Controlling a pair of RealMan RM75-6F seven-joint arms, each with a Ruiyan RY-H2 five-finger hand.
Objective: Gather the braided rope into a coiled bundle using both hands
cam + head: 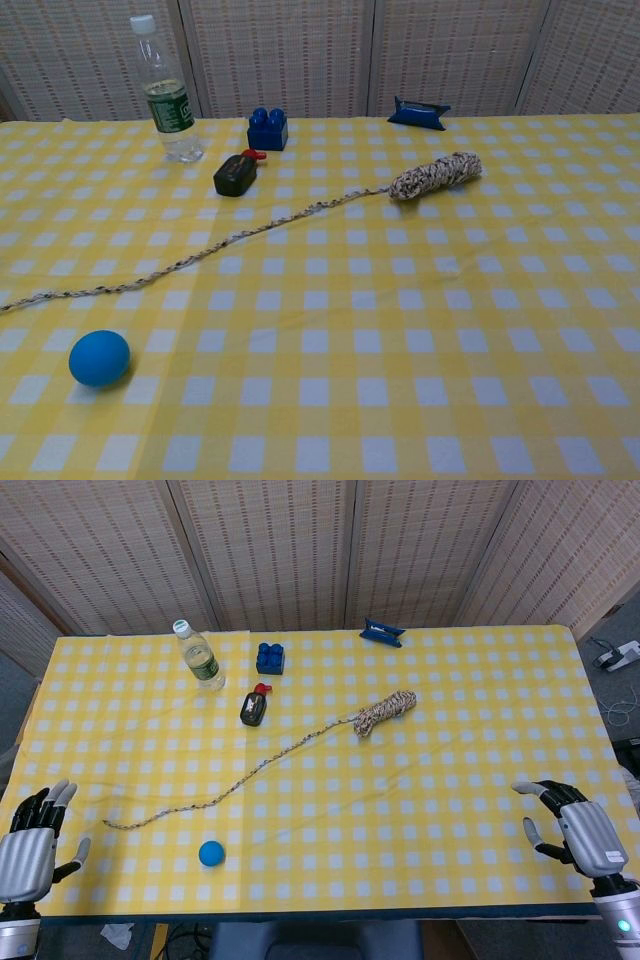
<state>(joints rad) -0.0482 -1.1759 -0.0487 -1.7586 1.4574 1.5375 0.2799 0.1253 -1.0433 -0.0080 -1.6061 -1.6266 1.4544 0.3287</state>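
The braided rope (240,780) (240,236) lies on the yellow checked table. One end is wound into a small bundle (386,712) (435,176) right of centre, and a long loose tail runs down and left to its end (108,825). My left hand (32,842) hovers above the front left table edge, fingers apart, holding nothing, a short way left of the tail's end. My right hand (578,828) hovers above the front right edge, fingers spread and empty, far from the bundle. Neither hand shows in the chest view.
A blue ball (211,853) (99,357) lies near the front left, just below the rope tail. Behind the rope are a black and red object (254,706), a water bottle (199,656), a blue brick (270,658) and a blue packet (382,632).
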